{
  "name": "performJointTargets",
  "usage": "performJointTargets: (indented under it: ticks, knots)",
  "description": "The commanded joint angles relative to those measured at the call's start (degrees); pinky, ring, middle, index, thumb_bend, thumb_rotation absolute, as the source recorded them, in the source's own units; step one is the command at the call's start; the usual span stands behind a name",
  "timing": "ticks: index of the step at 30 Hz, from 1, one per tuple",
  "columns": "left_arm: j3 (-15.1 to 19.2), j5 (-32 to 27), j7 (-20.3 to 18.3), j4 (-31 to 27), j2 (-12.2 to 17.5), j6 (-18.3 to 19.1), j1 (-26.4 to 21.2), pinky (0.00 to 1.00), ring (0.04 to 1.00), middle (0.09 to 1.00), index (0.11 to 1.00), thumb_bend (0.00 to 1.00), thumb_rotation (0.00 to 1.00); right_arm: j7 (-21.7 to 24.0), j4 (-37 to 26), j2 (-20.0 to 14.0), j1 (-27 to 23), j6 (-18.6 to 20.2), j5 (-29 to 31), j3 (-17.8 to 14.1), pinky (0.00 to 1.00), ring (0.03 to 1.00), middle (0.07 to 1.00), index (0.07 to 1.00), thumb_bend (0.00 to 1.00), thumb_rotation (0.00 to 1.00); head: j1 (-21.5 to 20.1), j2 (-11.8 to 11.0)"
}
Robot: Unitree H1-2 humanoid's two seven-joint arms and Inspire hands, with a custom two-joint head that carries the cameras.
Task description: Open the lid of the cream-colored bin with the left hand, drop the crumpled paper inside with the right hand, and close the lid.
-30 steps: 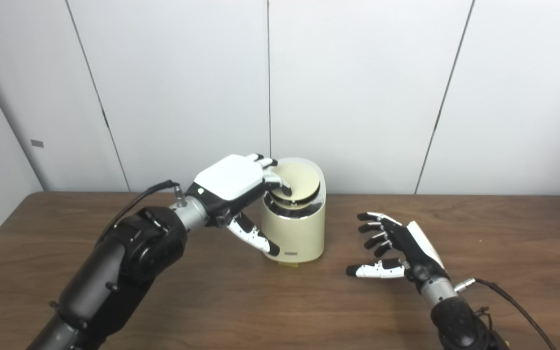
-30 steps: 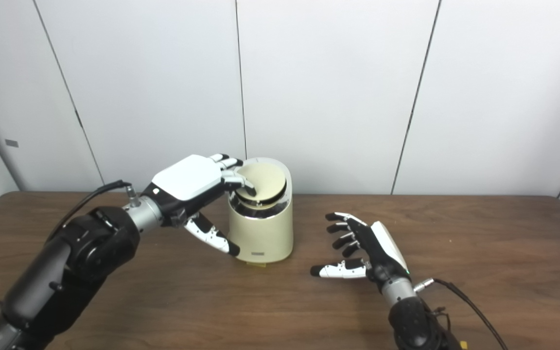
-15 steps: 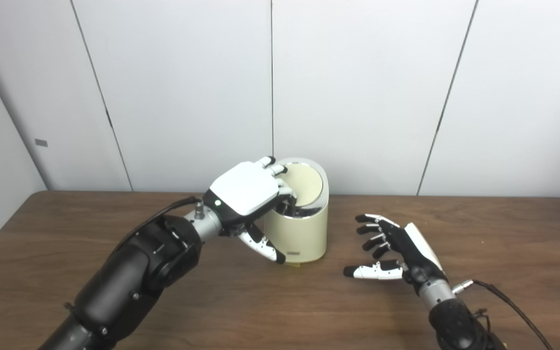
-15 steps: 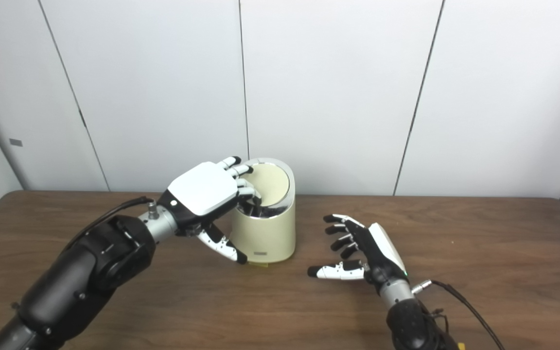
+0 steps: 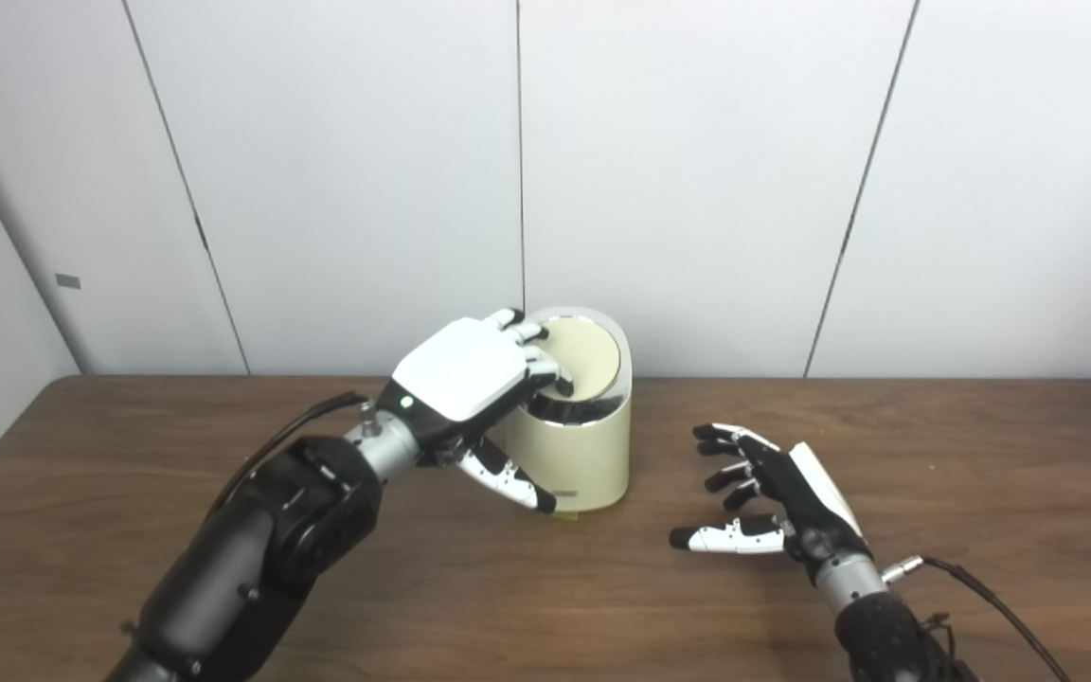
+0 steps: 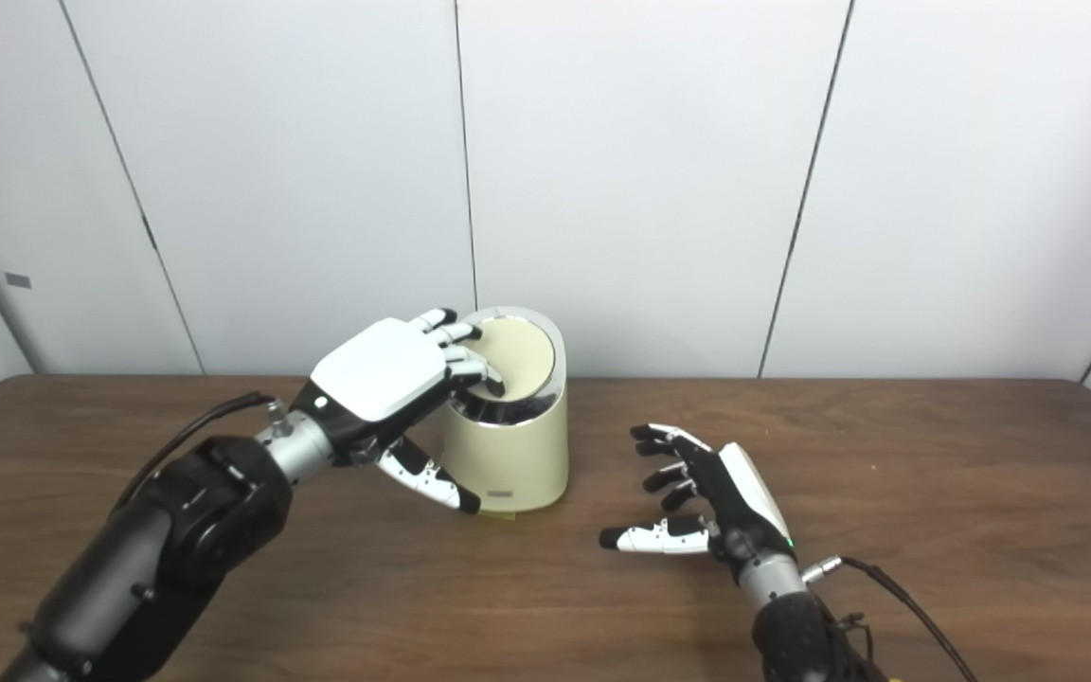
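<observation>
The cream-colored bin (image 5: 585,462) stands at the back middle of the wooden table (image 5: 981,455). Its round lid (image 5: 591,352) is shut, lying flush inside the chrome rim. My left hand (image 5: 462,371) lies over the bin's left side. The fingertips (image 5: 545,365) rest on the lid's front-left edge, and the thumb hangs apart in front of the bin wall. My right hand (image 5: 778,493) hovers open and empty to the right of the bin, palm facing left. No crumpled paper shows in either view.
White wall panels (image 5: 697,189) rise directly behind the bin. Cables trail from both wrists, one at the left wrist (image 5: 299,431) and one at the right (image 5: 991,587).
The left hand's fingers pressed the lid's front edge down, closing it flush with the rim. The left forearm swung inward. The right hand barely moved.
</observation>
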Motion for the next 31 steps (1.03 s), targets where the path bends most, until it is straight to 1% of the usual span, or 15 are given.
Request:
performJointTargets:
  ticks: [1, 2, 3, 4, 6, 8, 10, 11, 13, 15, 17, 20, 22, 25, 31]
  knots:
    - [4.3, -4.6, 5.4, -0.7, -1.1, 0.3, -1.8, 0.95, 0.911, 0.813, 0.799, 0.9, 0.46, -0.7, -1.1, -0.7, -2.0, -1.1, 0.0, -0.7, 0.52, 0.634, 0.774, 0.799, 0.84, 0.2, 0.1, -0.1]
    - [6.3, -6.4, 7.5, -0.4, -2.1, 0.0, -1.1, 0.92, 0.906, 0.822, 0.814, 0.88, 0.45, -0.7, -1.0, -0.8, -2.0, -1.0, 0.0, -0.7, 0.52, 0.629, 0.77, 0.798, 0.84, 0.2, 0.1, -0.1]
    - [7.6, -7.5, 8.9, -0.1, -2.8, -0.3, -0.7, 0.86, 0.898, 0.842, 0.835, 0.85, 0.42, -0.6, -1.0, -0.9, -2.0, -1.0, 0.0, -0.7, 0.51, 0.628, 0.771, 0.798, 0.83, 0.21, 0.1, -0.1]
    - [9.2, -9.2, 11.2, 0.6, -3.7, -1.0, -0.1, 0.82, 0.894, 0.857, 0.849, 0.83, 0.39, -0.7, -0.9, -0.9, -2.0, -1.0, -0.1, -0.6, 0.52, 0.629, 0.773, 0.798, 0.83, 0.21, 0.2, -0.1]
    - [11.7, -11.9, 14.6, 1.9, -5.1, -2.1, 0.9, 0.78, 0.892, 0.891, 0.878, 0.81, 0.36, -0.7, -0.9, -0.8, -2.0, -0.8, 0.0, -0.7, 0.51, 0.636, 0.783, 0.801, 0.83, 0.21, 0.2, -0.1]
    - [13.3, -13.8, 16.7, 2.8, -6.1, -2.4, 1.7, 0.8, 0.901, 0.91, 0.897, 0.79, 0.35, -0.7, -1.0, -0.8, -1.9, -0.5, -0.1, -0.7, 0.51, 0.637, 0.785, 0.801, 0.83, 0.21, 0.3, -0.1]
    - [15.0, -17.4, 17.7, 3.5, -7.2, -2.2, 3.0, 0.88, 0.93, 0.923, 0.908, 0.78, 0.35, -0.8, -1.0, -0.8, -1.9, -0.5, -0.1, -0.8, 0.51, 0.636, 0.787, 0.801, 0.84, 0.21, 0.4, 0.0]
    - [16.0, -19.8, 17.9, 3.7, -8.0, -1.7, 3.9, 0.9, 0.936, 0.923, 0.907, 0.78, 0.34, -0.8, -0.9, -0.8, -1.9, -0.7, 0.1, -0.9, 0.51, 0.636, 0.79, 0.801, 0.84, 0.21, 0.4, 0.0]
    - [17.6, -24.5, 17.8, 3.8, -9.7, -0.4, 6.0, 0.8, 0.905, 0.914, 0.885, 0.8, 0.3, -0.9, -0.6, -0.9, -1.9, -1.5, 0.5, -1.1, 0.51, 0.639, 0.8, 0.807, 0.84, 0.24, 0.5, 0.0]
    - [18.6, -27.7, 17.5, 3.6, -11.1, 1.3, 8.4, 0.71, 0.875, 0.921, 0.889, 0.8, 0.32, -1.2, -0.5, -0.9, -1.8, -2.6, 0.9, -1.3, 0.51, 0.63, 0.789, 0.808, 0.85, 0.26, 0.4, 0.1]
    - [19.1, -30.0, 16.9, 3.4, -12.0, 2.5, 10.4, 0.7, 0.873, 0.92, 0.894, 0.8, 0.35, -1.0, -0.3, -1.0, -1.6, -3.9, 1.7, -1.5, 0.5, 0.626, 0.78, 0.81, 0.85, 0.26, 0.4, 0.2]
    - [19.1, -33.7, 16.2, 4.0, -12.9, 2.9, 12.8, 0.74, 0.877, 0.916, 0.914, 0.83, 0.37, -0.2, -0.1, -0.9, -1.0, -5.5, 3.3, -1.5, 0.52, 0.637, 0.779, 0.818, 0.85, 0.22, 0.5, 0.3]
    - [19.0, -35.8, 15.8, 4.6, -13.3, 2.8, 14.2, 0.76, 0.875, 0.915, 0.918, 0.85, 0.4, -0.2, 0.2, -0.8, -0.6, -6.8, 4.1, -1.5, 0.53, 0.657, 0.796, 0.823, 0.86, 0.24, 0.4, 0.4]
    - [18.9, -38.7, 15.1, 5.6, -13.3, 2.2, 15.8, 0.75, 0.854, 0.901, 0.923, 0.88, 0.42, -0.5, 0.4, -0.6, -0.1, -7.8, 4.4, -1.5, 0.54, 0.668, 0.812, 0.824, 0.86, 0.25, 0.3, 0.5]
    - [19.5, -44.5, 14.2, 7.7, -14.3, 1.5, 18.7, 0.66, 0.776, 0.814, 0.92, 0.89, 0.35, -0.8, 0.6, -0.6, 0.7, -8.1, 4.3, -1.7, 0.54, 0.663, 0.809, 0.824, 0.85, 0.24, 0.4, 0.6]
